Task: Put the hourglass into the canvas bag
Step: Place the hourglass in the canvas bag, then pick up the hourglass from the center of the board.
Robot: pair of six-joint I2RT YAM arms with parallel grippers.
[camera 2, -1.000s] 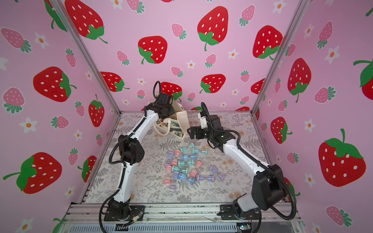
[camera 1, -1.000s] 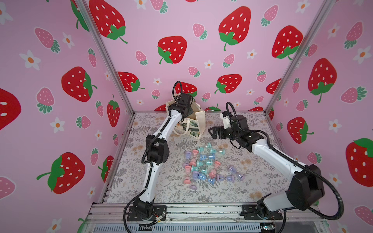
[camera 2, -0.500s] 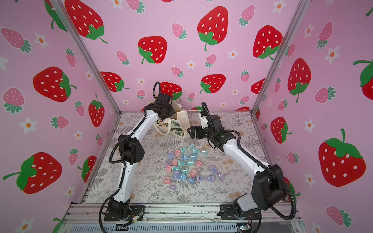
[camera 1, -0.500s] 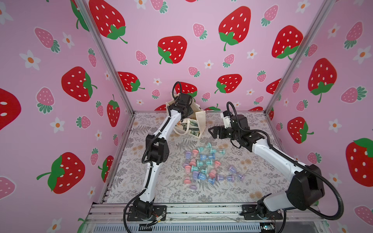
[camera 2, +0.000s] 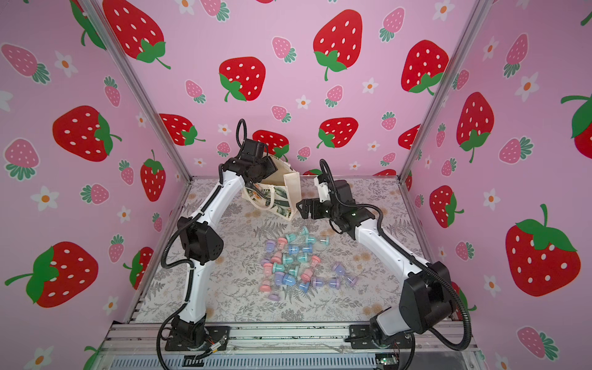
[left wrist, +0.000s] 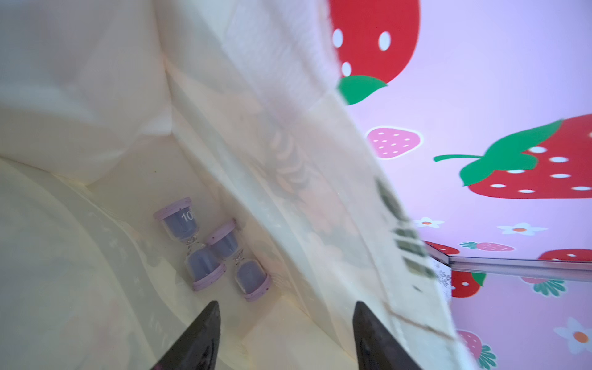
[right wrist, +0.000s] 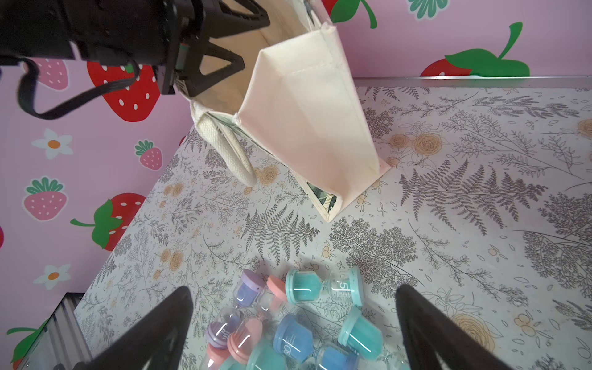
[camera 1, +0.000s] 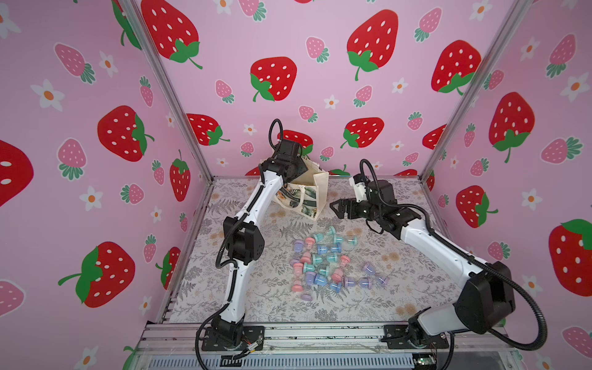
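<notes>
Top views: boxy cream canvas bag with green leaf print (camera 1: 315, 195) stands toward the back of the floral-patterned table (camera 1: 262, 304), mouth up, with the white left arm (camera 1: 253, 205) reaching into it. A pile of small pastel hourglasses with plastic caps (camera 1: 323, 262) lies mid-table, apart from the bag. Right gripper (camera 1: 334, 208) hangs in front of the bag and to its right, jaws wide, empty. Left wrist: left gripper (left wrist: 285, 304) is inside the bag, jaws apart with nothing between them. Two purple hourglasses (left wrist: 205, 262) lie on their sides at the bottom, touching. Right wrist: right gripper (right wrist: 293, 288) is spread wide over the pile's edge, a teal hourglass (right wrist: 323, 286) nearest. My read: light, rigid, smooth, likely to roll, with a thin and probably fragile neck. Pinch across a bulb or cap, not the waist.
</notes>
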